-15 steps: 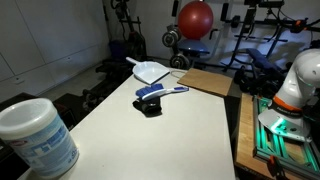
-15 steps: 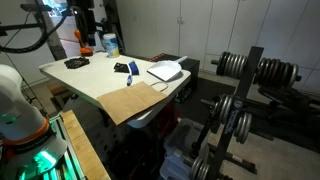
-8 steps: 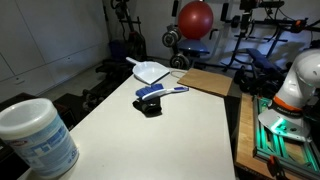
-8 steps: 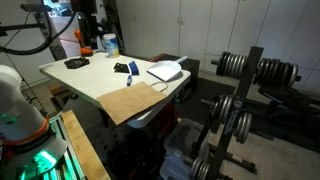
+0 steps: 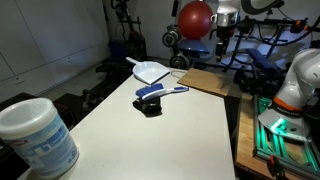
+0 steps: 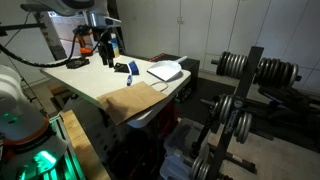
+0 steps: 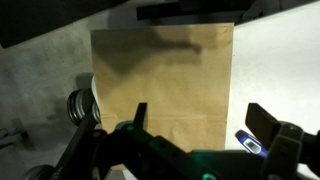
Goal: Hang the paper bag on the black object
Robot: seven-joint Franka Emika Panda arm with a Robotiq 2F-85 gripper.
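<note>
The brown paper bag (image 5: 208,80) lies flat at the table's far edge, partly overhanging it in an exterior view (image 6: 135,99). In the wrist view the bag (image 7: 165,70) fills the middle, straight below the camera. My gripper (image 7: 200,125) is open and empty, its two fingers spread wide over the bag's near part. It hangs high above the bag in both exterior views (image 5: 223,38) (image 6: 103,38). The black object (image 5: 150,105) stands mid-table with a blue brush (image 5: 165,92) lying on it. It also shows in the other exterior view (image 6: 122,68).
A white dustpan (image 5: 150,70) lies beside the bag. A white tub (image 5: 35,135) stands at the table's near corner. A red ball (image 5: 195,18) and weight racks (image 6: 235,110) surround the table. The blue brush tip (image 7: 247,143) shows by the right finger.
The arm has moved lower in both exterior views. The gripper now hangs above the paper bag; before, it was higher up. Nothing on the table has moved.
</note>
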